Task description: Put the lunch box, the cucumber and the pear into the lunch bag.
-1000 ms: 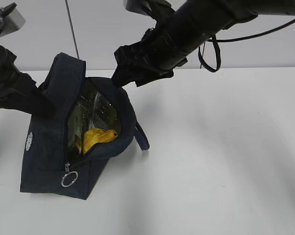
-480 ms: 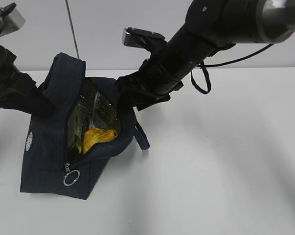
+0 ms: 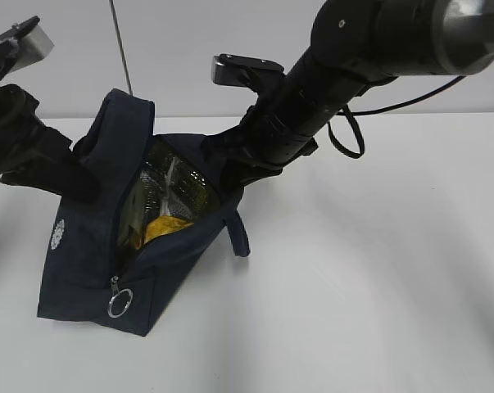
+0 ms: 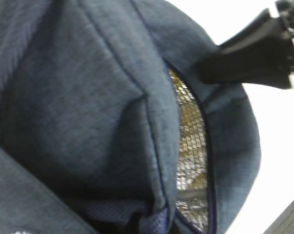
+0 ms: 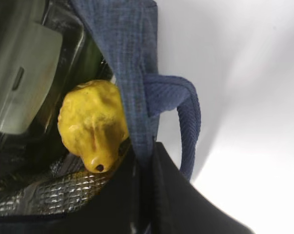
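Observation:
The navy lunch bag (image 3: 83, 262) stands open on the white table. Inside it the yellow pear (image 3: 160, 227) lies on the foil lining (image 5: 44, 197), next to the lunch box (image 5: 25, 83) with its pale green lid. A dark green strip of cucumber (image 5: 94, 58) shows between the box and the bag wall. My right gripper (image 3: 224, 160) is shut on the bag's right rim, and navy fabric runs between its black fingers (image 5: 147, 158). My left gripper (image 3: 81, 182) is shut on the bag's left flap; in the left wrist view the bag's fabric (image 4: 88, 97) hides its fingers.
The silver ring pull (image 3: 120, 303) hangs at the bag's near end. The loop handle (image 3: 240, 233) droops on the right side, beside my right fingers (image 5: 188, 122). White table (image 3: 378, 286) stretches to the right and front. A thin rod (image 3: 120, 45) stands behind the bag.
My right gripper has come down from above the bag and shut on its right rim. The bag's mouth has narrowed and its left side has stayed at about the same height.

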Tool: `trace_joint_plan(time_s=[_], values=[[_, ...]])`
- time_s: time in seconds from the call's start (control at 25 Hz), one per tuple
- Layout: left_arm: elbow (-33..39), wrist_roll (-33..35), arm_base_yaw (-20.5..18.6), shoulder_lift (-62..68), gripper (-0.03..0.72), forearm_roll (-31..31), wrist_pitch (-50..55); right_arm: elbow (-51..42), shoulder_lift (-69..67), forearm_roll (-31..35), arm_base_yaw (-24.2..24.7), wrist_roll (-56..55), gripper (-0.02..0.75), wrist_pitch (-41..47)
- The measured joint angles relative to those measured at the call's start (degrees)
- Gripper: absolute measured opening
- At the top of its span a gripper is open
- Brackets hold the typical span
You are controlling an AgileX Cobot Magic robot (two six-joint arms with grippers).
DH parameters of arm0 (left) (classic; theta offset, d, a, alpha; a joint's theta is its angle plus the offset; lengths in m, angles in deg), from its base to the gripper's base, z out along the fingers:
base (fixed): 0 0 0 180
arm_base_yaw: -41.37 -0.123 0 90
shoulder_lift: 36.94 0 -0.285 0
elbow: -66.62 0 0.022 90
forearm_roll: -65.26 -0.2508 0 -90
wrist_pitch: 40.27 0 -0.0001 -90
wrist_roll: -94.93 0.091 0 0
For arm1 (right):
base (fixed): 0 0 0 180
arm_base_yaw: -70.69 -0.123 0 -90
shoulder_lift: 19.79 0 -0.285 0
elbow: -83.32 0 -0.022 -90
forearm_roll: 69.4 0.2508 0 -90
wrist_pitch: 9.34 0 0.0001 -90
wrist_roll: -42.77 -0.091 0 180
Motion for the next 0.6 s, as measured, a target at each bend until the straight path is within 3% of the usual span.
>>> trace_joint_plan(time_s=[0.28, 0.6], values=[[-3.9, -1.1, 1.1, 4.2, 0.012, 0.1, -1.7, -12.6, 12.9, -1.5, 0.0, -0.7, 0.007, -4.3], [-12.4, -4.1, 7.5, 11.8, 0.012, -0.1, -1.8, -23.0, 22.2, -0.7, 0.1, -0.7, 0.006, -7.5]])
